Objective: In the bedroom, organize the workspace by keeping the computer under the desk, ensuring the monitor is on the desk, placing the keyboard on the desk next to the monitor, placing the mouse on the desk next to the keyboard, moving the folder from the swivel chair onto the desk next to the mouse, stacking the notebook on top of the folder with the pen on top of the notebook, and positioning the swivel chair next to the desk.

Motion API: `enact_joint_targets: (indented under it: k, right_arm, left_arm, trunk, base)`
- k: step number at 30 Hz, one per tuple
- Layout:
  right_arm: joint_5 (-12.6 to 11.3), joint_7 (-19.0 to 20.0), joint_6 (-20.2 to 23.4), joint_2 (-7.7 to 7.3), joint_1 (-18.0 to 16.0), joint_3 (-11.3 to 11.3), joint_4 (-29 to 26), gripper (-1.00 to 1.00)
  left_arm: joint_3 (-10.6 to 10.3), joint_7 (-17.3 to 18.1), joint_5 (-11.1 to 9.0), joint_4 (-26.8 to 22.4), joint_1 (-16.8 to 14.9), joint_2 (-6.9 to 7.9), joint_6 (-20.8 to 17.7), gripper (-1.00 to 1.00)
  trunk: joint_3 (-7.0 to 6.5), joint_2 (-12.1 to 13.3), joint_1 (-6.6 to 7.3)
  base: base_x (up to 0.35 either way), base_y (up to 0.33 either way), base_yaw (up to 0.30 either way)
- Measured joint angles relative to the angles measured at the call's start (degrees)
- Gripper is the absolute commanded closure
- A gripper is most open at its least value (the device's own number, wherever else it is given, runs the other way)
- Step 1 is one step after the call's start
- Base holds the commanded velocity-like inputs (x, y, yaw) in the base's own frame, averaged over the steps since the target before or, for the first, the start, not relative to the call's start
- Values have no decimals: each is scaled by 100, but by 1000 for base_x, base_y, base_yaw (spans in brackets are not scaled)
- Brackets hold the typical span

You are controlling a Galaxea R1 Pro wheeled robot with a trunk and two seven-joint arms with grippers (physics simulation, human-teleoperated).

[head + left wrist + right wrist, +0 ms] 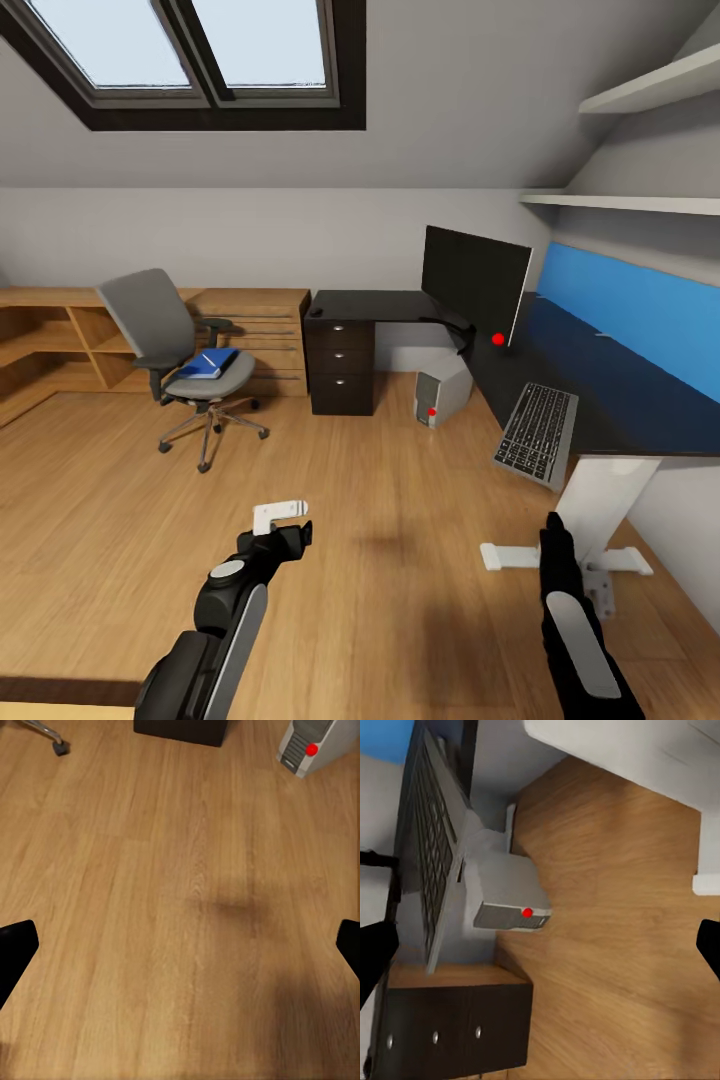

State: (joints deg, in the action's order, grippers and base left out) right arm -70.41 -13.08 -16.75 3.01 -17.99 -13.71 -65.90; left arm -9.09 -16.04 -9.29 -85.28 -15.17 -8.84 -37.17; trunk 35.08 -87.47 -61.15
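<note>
wood-floored bedroom, blue folder (pixel 207 363) on swivel chair (pixel 170 352) far beyond wide-open, empty left tool (pixel 283 521)

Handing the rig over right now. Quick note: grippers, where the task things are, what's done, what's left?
Left gripper and right gripper: both open, empty, over the wooden floor.
Computer on the floor under the desk: done. Monitor on the desk: done.
Keyboard on the desk near the monitor, overhanging the front edge.
Folder on the swivel chair, which stands out in the room, apart from the desk.
Mouse, notebook, pen: can't make out.
Left: keyboard, mouse, folder, notebook, pen, chair to the desk.
</note>
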Motion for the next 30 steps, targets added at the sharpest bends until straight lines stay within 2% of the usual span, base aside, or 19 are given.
enact_joint_targets:
  k: [2,3,6,8,14,30]
  right_arm:
    - [-60,28,-5,-4,0,29,-69,-100]
    - [-101,384,-16,2,0,164,-123,-100]
    - [-139,1084,-19,4,0,237,-140,-100]
    - [-129,1324,-22,4,0,252,-141,-100]
    - [-120,1401,-23,1,0,256,-146,-100]
    - [-150,1386,11,-5,0,239,-136,-100]
  left_arm:
    - [-15,1,-2,0,0,1,0,-100]
    - [-27,3,-9,-8,0,1,0,-100]
    - [-39,4,-12,-14,0,-3,0,-100]
    - [-64,4,-13,-17,0,-10,0,-100]
    - [-145,1,-10,-18,0,-10,0,-100]
    - [-157,-5,-3,-18,0,-11,0,-100]
  trunk:
    - [0,0,0]
    - [0,0,0]
    - [17,-39,-21]
    - [53,-119,-65]
    - [161,-360,-197]
    - [449,-1002,-549]
  base:
    - [0,0,0]
    - [0,0,0]
    - [0,0,0]
    - [0,0,0]
    - [0,0,0]
    - [0,0,0]
